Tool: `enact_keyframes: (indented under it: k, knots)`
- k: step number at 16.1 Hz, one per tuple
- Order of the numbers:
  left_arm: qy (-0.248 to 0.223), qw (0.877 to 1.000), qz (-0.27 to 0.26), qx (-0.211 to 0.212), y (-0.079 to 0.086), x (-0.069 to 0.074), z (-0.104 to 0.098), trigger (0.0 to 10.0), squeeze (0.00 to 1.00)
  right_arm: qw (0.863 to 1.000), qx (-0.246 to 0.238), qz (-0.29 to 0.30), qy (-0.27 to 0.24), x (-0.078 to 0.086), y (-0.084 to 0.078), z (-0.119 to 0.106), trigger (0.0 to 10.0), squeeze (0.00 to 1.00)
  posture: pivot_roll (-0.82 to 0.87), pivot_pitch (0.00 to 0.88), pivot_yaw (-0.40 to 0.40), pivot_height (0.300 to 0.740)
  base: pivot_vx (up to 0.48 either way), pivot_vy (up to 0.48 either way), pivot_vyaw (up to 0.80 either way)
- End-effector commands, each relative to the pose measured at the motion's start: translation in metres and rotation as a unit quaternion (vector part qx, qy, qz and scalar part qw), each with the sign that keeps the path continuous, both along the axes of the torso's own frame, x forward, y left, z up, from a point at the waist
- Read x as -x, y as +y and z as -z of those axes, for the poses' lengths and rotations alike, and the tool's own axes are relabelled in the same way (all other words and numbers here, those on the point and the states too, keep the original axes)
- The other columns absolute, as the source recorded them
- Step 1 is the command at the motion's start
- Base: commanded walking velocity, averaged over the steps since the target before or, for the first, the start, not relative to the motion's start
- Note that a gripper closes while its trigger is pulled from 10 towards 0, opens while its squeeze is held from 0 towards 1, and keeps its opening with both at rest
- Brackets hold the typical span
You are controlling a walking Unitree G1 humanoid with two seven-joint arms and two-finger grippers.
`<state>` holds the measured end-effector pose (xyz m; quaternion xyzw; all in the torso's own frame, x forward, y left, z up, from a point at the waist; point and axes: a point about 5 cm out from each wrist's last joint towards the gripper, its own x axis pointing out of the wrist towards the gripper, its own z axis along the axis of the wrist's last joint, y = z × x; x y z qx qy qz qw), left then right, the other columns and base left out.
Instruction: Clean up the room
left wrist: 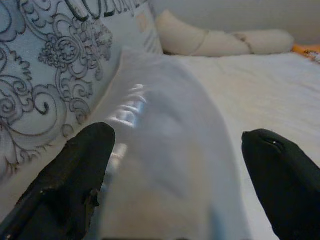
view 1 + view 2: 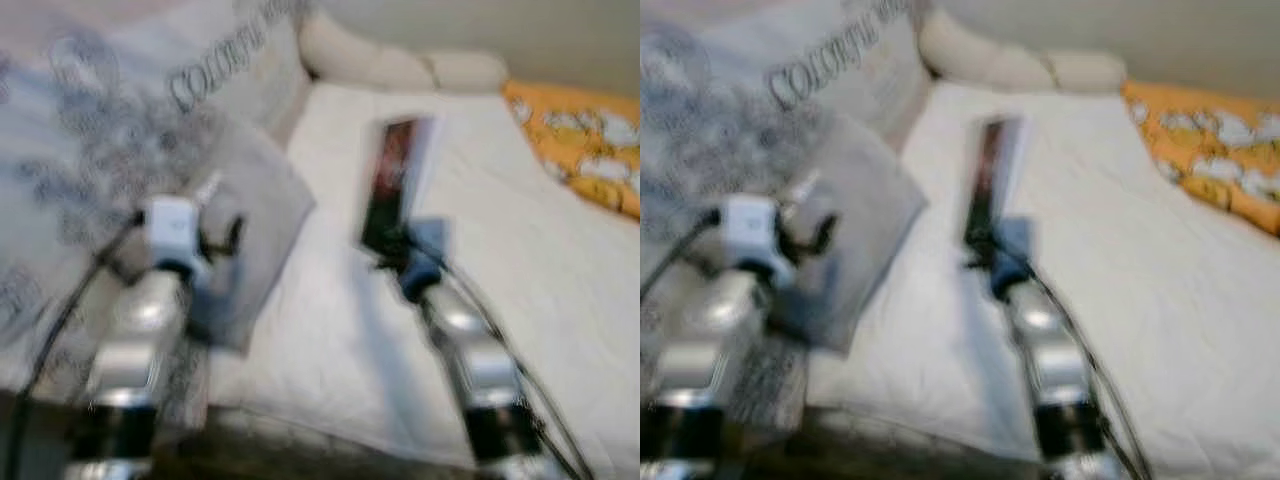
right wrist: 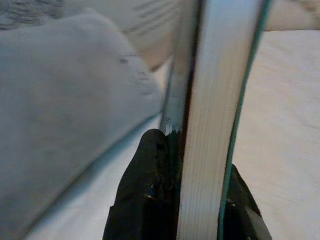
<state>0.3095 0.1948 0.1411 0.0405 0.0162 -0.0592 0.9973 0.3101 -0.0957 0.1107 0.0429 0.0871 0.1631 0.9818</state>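
Observation:
Both head views are blurred. My right gripper is shut on the lower edge of a thin book with a dark red cover, held upright above the white bed sheet. The right wrist view shows the book's page edges standing between the black fingers. My left gripper is open, and a grey cushion lies between its spread fingers. From the head, that cushion rests at the edge of the patterned bedding, by the left gripper.
A grey-patterned cushion or duvet with lettering covers the bed's left side. A cream bolster lies along the head end. An orange printed blanket is at the far right. The bed's near edge runs under both arms.

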Motion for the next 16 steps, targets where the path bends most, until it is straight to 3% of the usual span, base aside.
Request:
enact_keyframes:
  k: [1,6,8,10,12,14,15,16]
  knots:
    - [-0.006,1.0,0.013,0.002,-0.008,-0.002,-0.003,10.0,0.0,0.999,0.002,0.014,-0.029,-0.005,-0.01,-0.013,10.0,0.0,0.08,0.0,-0.007,0.74,0.311,0.0,0.0]
    - [0.006,0.997,0.079,-0.008,-0.021,0.011,-0.003,10.0,0.0,0.999,-0.023,0.017,-0.021,-0.002,-0.017,-0.02,10.0,0.0,0.07,0.0,0.013,0.74,0.0,0.0,0.0]
    - [0.036,0.987,0.152,-0.04,-0.03,0.022,0.007,10.0,0.0,0.999,-0.032,0.013,0.019,-0.005,-0.023,-0.019,10.0,0.0,0.03,0.0,0.048,0.74,0.0,0.0,0.0]
    - [0.07,0.973,0.211,-0.065,-0.031,0.019,0.011,10.0,0.0,0.996,-0.03,-0.028,0.078,-0.018,-0.02,-0.011,10.0,0.0,0.01,0.0,0.08,0.74,0.0,0.0,0.0]
    - [0.085,0.966,0.236,-0.069,-0.033,0.018,0.012,10.0,0.0,0.994,-0.034,-0.034,0.099,-0.024,-0.02,-0.009,10.0,0.0,0.01,0.0,0.083,0.74,0.0,0.0,0.0]
    - [0.149,0.926,0.332,-0.103,-0.033,0.03,0.02,10.0,0.0,0.981,-0.104,-0.037,0.158,-0.038,-0.013,-0.001,10.0,0.0,0.03,0.0,0.08,0.74,0.0,0.0,0.0]
    - [0.163,0.917,0.348,-0.106,-0.03,0.034,0.021,10.0,0.0,0.973,-0.132,-0.038,0.186,-0.041,-0.01,0.004,10.0,0.0,0.05,0.0,0.076,0.74,0.0,0.0,0.0]
    - [0.166,0.916,0.35,-0.102,-0.028,0.036,0.02,10.0,0.0,0.967,-0.145,-0.035,0.207,-0.041,-0.008,0.01,10.0,0.0,0.06,0.0,0.071,0.74,0.0,0.0,0.0]
